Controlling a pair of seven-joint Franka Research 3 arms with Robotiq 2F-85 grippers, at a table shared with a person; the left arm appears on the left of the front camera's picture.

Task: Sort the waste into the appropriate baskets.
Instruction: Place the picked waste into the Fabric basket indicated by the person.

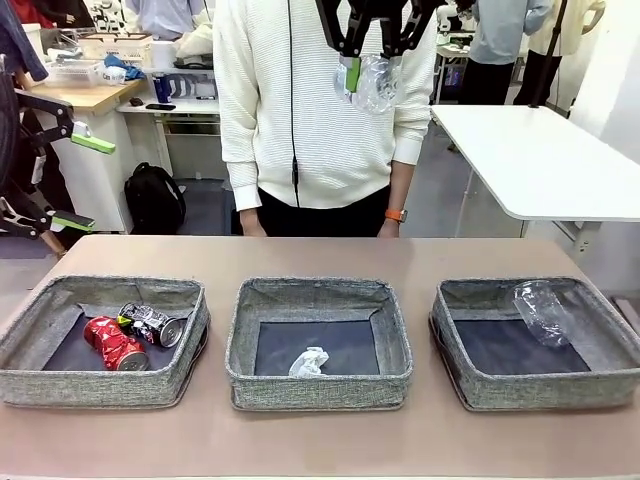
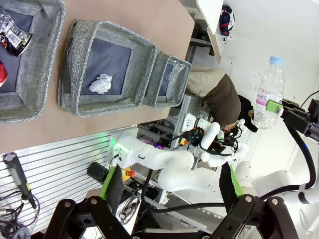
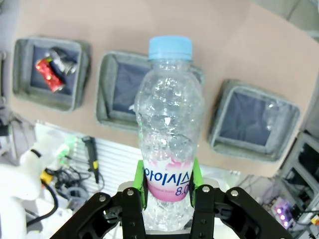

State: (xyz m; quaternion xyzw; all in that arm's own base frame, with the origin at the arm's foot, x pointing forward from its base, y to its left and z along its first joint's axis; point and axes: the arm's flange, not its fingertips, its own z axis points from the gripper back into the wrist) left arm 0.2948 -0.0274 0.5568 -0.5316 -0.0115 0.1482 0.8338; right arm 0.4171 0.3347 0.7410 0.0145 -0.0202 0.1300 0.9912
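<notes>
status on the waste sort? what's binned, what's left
Done: red can and dark can in the left basket, paper wad in the middle basket, one clear bottle in the right basket. In hand: the right hand holds the second bottle high above the table. Left: dropping it, probably with the other bottle.

Three bins stand in a row along the near half of the table (image 1: 320,255), with bare gaps between them. The far strip of the table is bare up to the person (image 1: 320,100) at the far edge. The left bin (image 1: 60,385) holds two cans (image 1: 130,335) at its centre. The middle bin (image 1: 250,385) holds a paper wad (image 1: 309,362) by its near wall. The right bin (image 1: 600,385) has a bottle (image 1: 541,312) against its far wall; its near floor is free.
</notes>
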